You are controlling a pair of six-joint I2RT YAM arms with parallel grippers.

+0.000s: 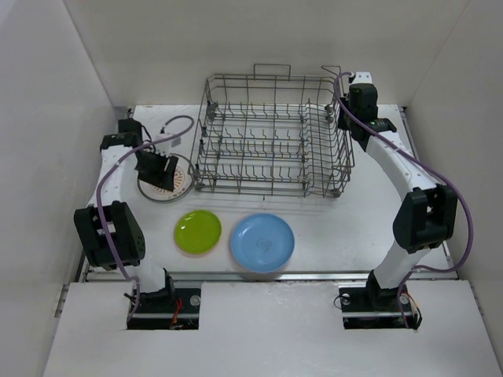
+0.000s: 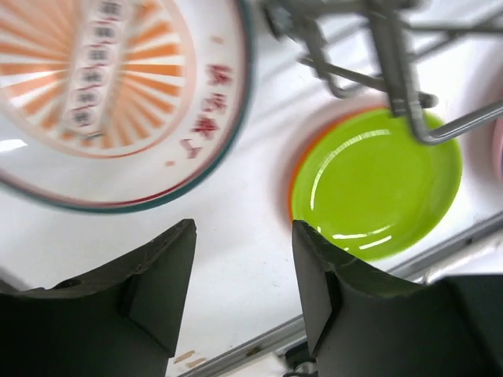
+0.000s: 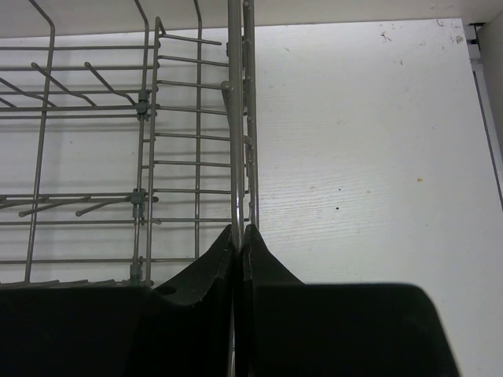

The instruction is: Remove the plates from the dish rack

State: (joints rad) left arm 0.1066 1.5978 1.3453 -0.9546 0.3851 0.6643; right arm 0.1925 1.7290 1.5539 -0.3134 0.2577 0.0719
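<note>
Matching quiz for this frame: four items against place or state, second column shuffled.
1 sunburst plate
2 green plate
3 blue plate
4 right gripper

A shut on a rack wire
B rightmost plate on the table
C under the open left gripper
D middle plate of three

Pairs: 1-C, 2-D, 3-B, 4-A

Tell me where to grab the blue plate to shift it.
Pinch the blue plate by the rim on its right side, coming in low from the right. It lies flat, so only the rim gives an edge, and the lime plate crowds its left.
</note>
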